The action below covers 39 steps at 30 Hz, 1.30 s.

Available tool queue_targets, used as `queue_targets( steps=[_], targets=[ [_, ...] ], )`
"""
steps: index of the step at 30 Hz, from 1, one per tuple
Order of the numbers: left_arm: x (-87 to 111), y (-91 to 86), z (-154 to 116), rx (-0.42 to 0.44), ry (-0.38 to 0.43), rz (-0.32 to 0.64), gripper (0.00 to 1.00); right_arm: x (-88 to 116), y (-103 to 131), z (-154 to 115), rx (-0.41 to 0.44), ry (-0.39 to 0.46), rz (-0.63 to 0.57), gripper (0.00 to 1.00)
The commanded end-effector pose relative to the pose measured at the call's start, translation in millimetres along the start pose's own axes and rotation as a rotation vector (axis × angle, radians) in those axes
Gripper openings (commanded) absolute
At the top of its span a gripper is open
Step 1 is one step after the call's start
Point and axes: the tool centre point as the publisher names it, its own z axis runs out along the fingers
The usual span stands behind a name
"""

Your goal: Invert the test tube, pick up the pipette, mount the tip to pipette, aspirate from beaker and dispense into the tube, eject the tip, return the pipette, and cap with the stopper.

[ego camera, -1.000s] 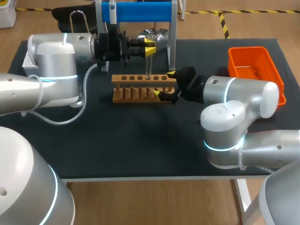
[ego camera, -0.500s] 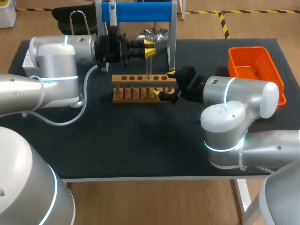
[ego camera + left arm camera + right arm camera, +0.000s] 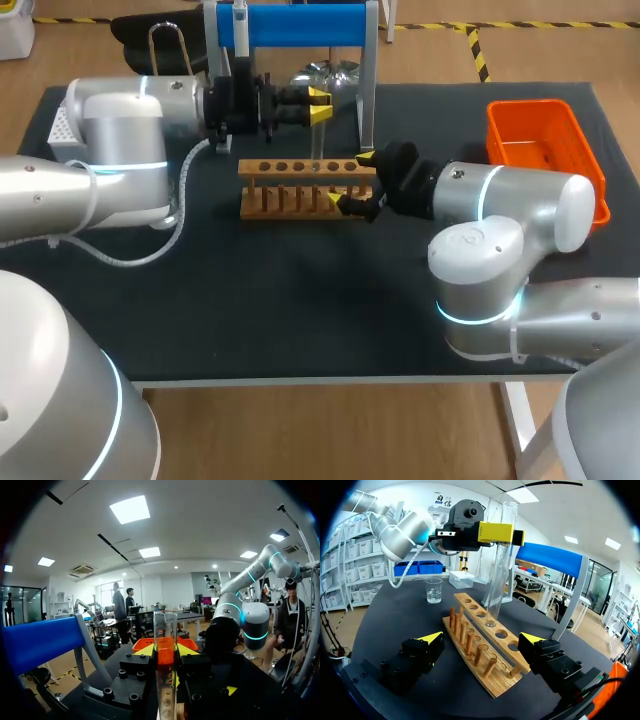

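L gripper (image 3: 318, 104) clamps test tube (image 3: 496, 575) upright, lower end in a hole of wooden rack (image 3: 300, 188), far-centre. R gripper (image 3: 350, 180), fingers wide apart, straddles rack's right end, prob. to steady it.

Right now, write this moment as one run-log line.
left gripper: shut on test tube | test tube: upright, lower end at rack hole | right gripper: open, straddling rack end

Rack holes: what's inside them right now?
One hole holds the lower end of the test tube, gripped upright by the left gripper. Other holes of the rack look empty. The tube's tip inside the hole is hidden.
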Motion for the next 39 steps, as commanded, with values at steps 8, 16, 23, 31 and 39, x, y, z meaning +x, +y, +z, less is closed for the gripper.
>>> queue_targets(
  steps=[8, 16, 23, 31, 39],
  targets=[
    [-3.0, 5.8, 0.1, -0.002, 0.001, 0.0, 0.0, -0.7, 0.7, -0.8, 0.004, 0.003, 0.0, 1.0],
    [-2.0, 8.8, -2.0, -0.028, -0.007, -0.002, 0.0, -0.7, 0.7, -0.8, 0.004, 0.003, 0.0, 1.0],
    [-1.2, 9.4, -4.2, -0.048, -0.013, -0.004, 0.0, -0.7, 0.7, -0.8, 0.004, 0.003, 0.0, 1.0],
    [0.0, 10.0, -6.6, -0.066, -0.015, -0.01, 0.0, -0.7, 0.7, -0.8, 0.004, 0.003, 0.0, 1.0],
    [1.7, 11.3, -9.8, -0.079, -0.024, -0.024, 0.0, -0.7, 0.7, -0.8, 0.004, 0.003, 0.0, 1.0]
  ],
)
